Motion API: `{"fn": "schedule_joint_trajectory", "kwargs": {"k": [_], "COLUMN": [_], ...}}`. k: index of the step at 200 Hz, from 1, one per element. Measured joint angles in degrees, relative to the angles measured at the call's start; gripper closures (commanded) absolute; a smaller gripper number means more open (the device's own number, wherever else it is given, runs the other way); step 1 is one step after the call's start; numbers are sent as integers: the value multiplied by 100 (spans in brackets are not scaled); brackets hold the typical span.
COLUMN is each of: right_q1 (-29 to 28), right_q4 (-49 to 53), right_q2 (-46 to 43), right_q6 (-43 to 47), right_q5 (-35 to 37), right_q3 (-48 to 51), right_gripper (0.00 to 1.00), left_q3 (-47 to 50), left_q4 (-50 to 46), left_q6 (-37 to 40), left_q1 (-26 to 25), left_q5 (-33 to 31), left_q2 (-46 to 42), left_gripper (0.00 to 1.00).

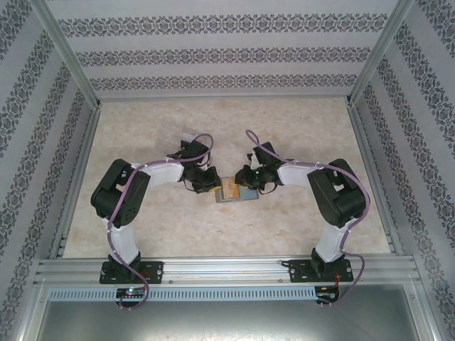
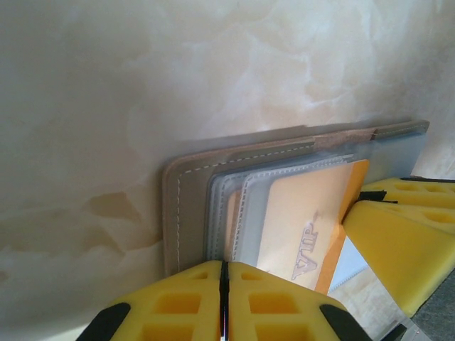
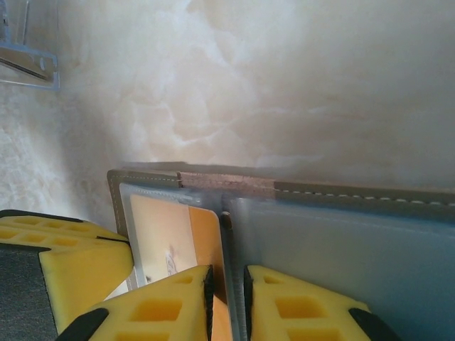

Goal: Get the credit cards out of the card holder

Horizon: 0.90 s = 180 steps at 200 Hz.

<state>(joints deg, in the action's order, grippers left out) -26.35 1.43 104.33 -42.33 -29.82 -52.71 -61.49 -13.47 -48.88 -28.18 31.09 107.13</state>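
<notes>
The card holder (image 1: 238, 192) lies open on the marble table between the two grippers. Its grey stitched cover (image 2: 183, 213) and clear sleeves show in the left wrist view. A tan-gold credit card (image 2: 302, 220) marked VIP sticks partway out of a sleeve toward the spine. My left gripper (image 2: 224, 284) is nearly shut at the sleeves on the holder's left side. My right gripper (image 3: 227, 284) stands slightly open, with the card's orange edge (image 3: 206, 234) and a sleeve edge in the narrow gap between its fingers. The right panel (image 3: 355, 249) looks blue-grey. The right gripper's fingers (image 2: 398, 241) sit close beside the card.
A see-through box (image 1: 188, 137) stands behind the left arm, its corner (image 3: 28, 64) at the upper left of the right wrist view. Patterned walls and aluminium rails (image 1: 227, 268) enclose the table (image 1: 306, 135).
</notes>
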Motion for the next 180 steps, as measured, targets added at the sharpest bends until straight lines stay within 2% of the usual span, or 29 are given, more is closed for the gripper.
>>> {"fn": "schedule_joint_trajectory", "kwargs": {"k": [50,92,123,180], "right_q1": [0,0,0,160], "right_q4": [-107,-103,-24,68], "right_q2": [50,50,-42,-715], "right_q6": [-15,48,157,387], "right_q5": [-181,-240,-83,435], "right_q3": [0,0,2,330], "right_gripper": [80,98,100,100], "left_q3": [-4,-4,-7,-31], "left_q4": [-7,-28,-46,-92], "left_q6": [0,20,44,63], "left_q1": [0,0,0,0], "left_q5": [2,0,-2,-2], "left_q2": [2,4,4,7], "left_gripper": [91,91,91,90]}}
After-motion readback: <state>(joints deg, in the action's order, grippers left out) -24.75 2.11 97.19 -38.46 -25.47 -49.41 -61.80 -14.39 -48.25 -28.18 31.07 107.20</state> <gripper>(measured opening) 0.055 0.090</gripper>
